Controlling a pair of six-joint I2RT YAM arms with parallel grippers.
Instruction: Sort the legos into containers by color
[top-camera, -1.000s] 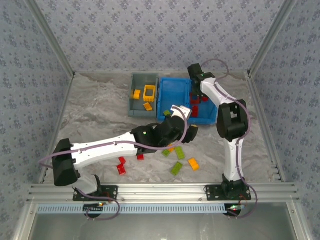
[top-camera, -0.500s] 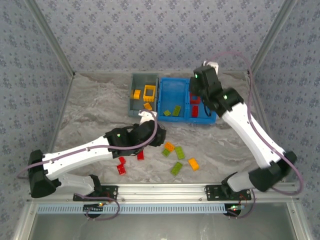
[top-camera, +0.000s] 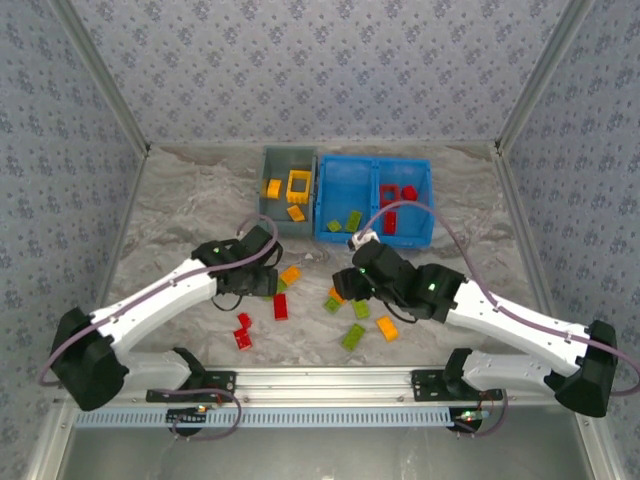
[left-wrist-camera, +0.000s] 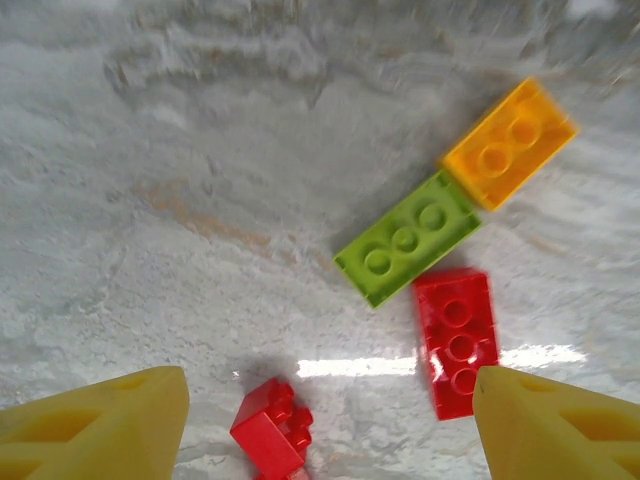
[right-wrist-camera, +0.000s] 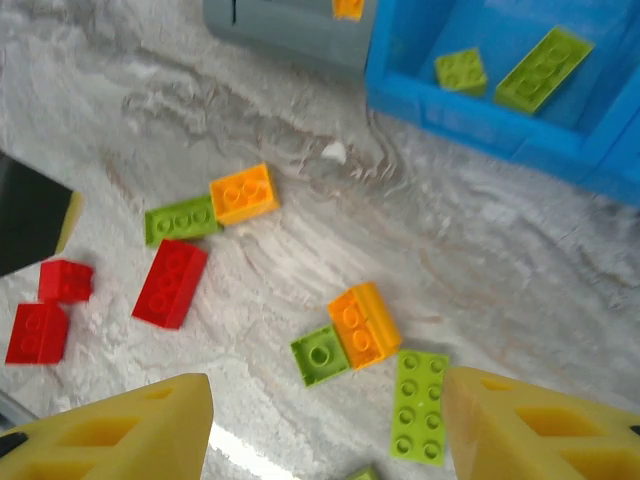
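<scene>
Legos (top-camera: 281, 307) loose on the table (top-camera: 180, 230) under the left gripper (left-wrist-camera: 330, 430) and right gripper (right-wrist-camera: 320, 430), both open and empty; danger of pinching the touching green brick (left-wrist-camera: 408, 238) and orange brick (left-wrist-camera: 508, 143) together.

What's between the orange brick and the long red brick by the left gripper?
A green brick, its end against the orange brick; seen in the left wrist view.
</scene>
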